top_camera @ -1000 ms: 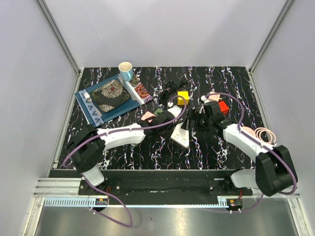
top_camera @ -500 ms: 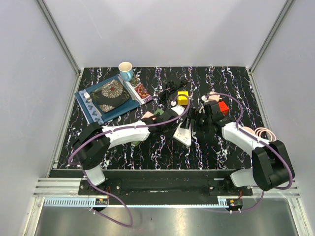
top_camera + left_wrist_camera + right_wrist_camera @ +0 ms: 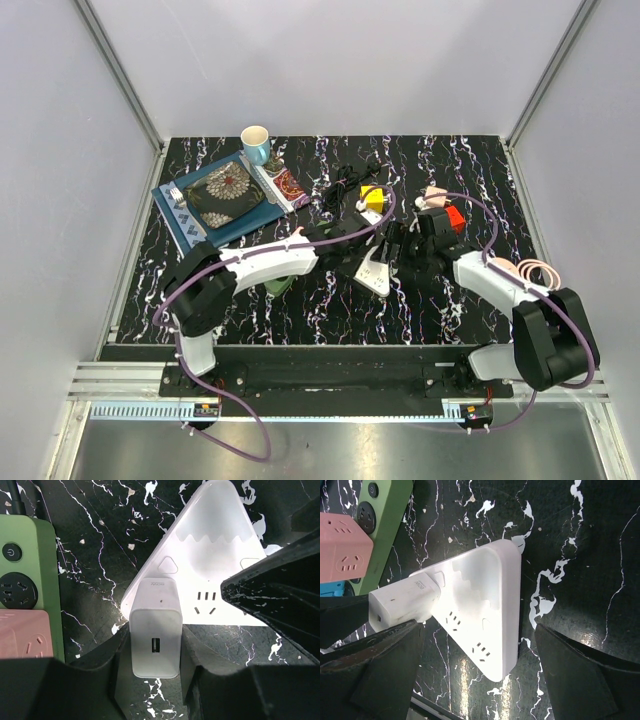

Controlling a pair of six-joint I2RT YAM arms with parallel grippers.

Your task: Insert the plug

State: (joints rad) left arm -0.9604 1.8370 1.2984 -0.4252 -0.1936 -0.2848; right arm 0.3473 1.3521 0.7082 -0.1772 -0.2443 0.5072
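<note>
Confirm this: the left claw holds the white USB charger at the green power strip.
Wrong strip. The left claw holds the white USB charger at the white triangular power strip. The green power strip lies apart, off to the side, with bare table between them. The left wrist view shows it.

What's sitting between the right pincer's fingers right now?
The white triangular socket block, in the right wrist view; the open right pincer straddles it. The white charger, gripped by the left pincer, sits at the block's edge.
</note>
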